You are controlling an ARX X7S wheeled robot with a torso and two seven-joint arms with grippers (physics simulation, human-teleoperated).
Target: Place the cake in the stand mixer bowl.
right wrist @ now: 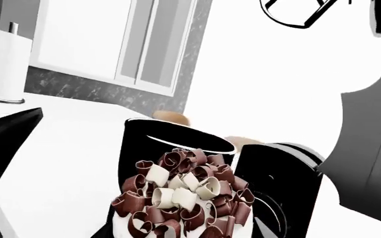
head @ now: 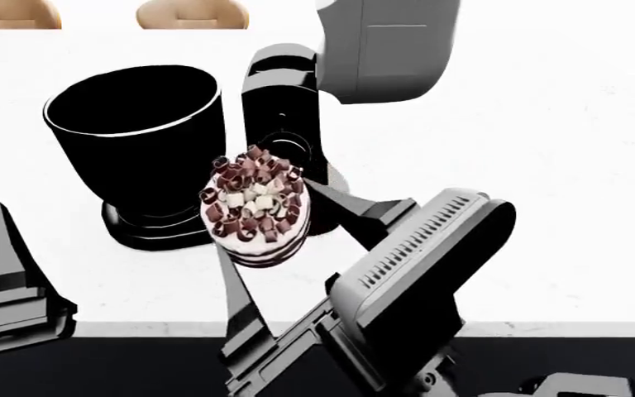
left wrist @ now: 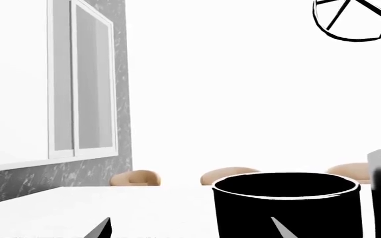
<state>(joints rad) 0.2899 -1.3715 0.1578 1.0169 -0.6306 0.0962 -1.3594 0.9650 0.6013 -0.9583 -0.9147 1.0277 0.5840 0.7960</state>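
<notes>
Cake (head: 255, 207) clamped between right fingers (head: 334, 207), raised off the white table (head: 560, 165), just beside the black bowl (head: 136, 136) and in front of the mixer column (head: 281, 107), not yet over the rim. Left fingers (head: 14, 256) spread apart, empty, near the bowl on the side away from the cake, low over the table. Grey mixer head (head: 389, 50) tilted up behind.

stand mixer bowl (head: 136, 141) sits on mixer base (head: 163, 230), left of mixer column (head: 279, 107); mixer head (head: 389, 50) tilted up behind column; cake (head: 257, 207) just right-front of bowl, outside it, between right gripper (head: 284, 236) fingers; left gripper (head: 14, 281) front-left, apart; chairs (head: 191, 14) behind the counter (head: 560, 182).
</notes>
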